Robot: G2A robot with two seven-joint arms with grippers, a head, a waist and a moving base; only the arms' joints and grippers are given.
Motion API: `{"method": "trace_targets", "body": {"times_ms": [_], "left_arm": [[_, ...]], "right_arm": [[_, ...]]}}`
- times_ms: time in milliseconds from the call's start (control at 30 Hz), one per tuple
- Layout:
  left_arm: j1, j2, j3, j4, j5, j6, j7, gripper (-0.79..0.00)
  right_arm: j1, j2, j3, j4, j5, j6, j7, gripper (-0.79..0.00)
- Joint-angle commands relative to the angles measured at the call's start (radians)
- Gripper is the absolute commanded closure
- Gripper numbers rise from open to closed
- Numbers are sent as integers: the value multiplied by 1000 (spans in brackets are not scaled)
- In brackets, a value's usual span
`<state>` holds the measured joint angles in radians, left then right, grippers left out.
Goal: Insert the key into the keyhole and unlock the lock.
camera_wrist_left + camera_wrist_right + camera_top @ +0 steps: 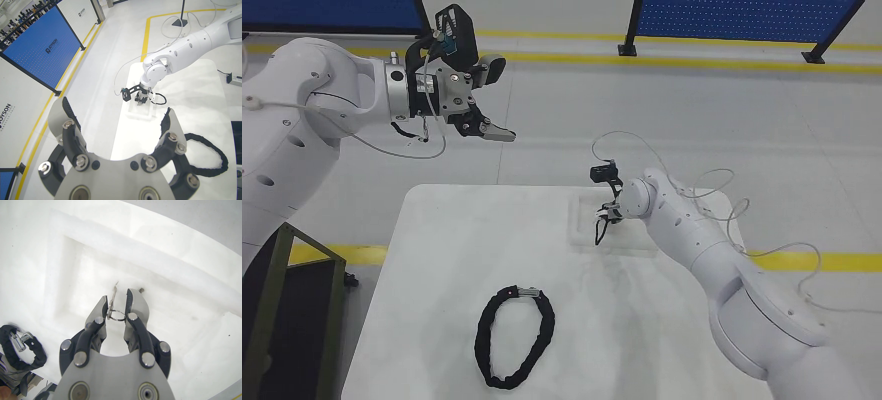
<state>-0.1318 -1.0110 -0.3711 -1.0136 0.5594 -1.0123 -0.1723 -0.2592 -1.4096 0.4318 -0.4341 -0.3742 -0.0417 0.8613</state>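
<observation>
While its jaws stand only narrowly apart, the right gripper [116, 294] has the key [111, 303] between them. The key's head lies against one pad [104, 309], its wire ring [117, 315] reaches across to the other finger, and the blade points down at the floor of the white tray [132, 249]. Whether the key is truly pinched cannot be told. This arm bends down from the table's right side, its wrist turned so the gripper slants down above the tray, which sits at the far edge of the white table [442, 260]. The chain lock [514, 338] lies looped on the table's near middle, well apart from the tray, its metal lock body [19, 344] at the loop's far end. The left gripper [117, 104] hangs high beyond the table's far left corner, jaws spread wide and holding nothing.
</observation>
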Motion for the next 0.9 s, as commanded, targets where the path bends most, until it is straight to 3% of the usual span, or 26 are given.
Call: {"method": "trace_targets", "body": {"times_ms": [0, 233, 867], "left_arm": [[0, 0, 0, 0, 0, 0, 0, -785], [0, 0, 0, 0, 0, 0, 0, -785], [0, 0, 0, 0, 0, 0, 0, -785]], "right_arm": [[2, -9, 3, 17, 3, 1, 2, -135], [9, -34, 15, 63, 6, -1, -7, 0], [64, -58, 47, 88, -31, 63, 105, 0]]}}
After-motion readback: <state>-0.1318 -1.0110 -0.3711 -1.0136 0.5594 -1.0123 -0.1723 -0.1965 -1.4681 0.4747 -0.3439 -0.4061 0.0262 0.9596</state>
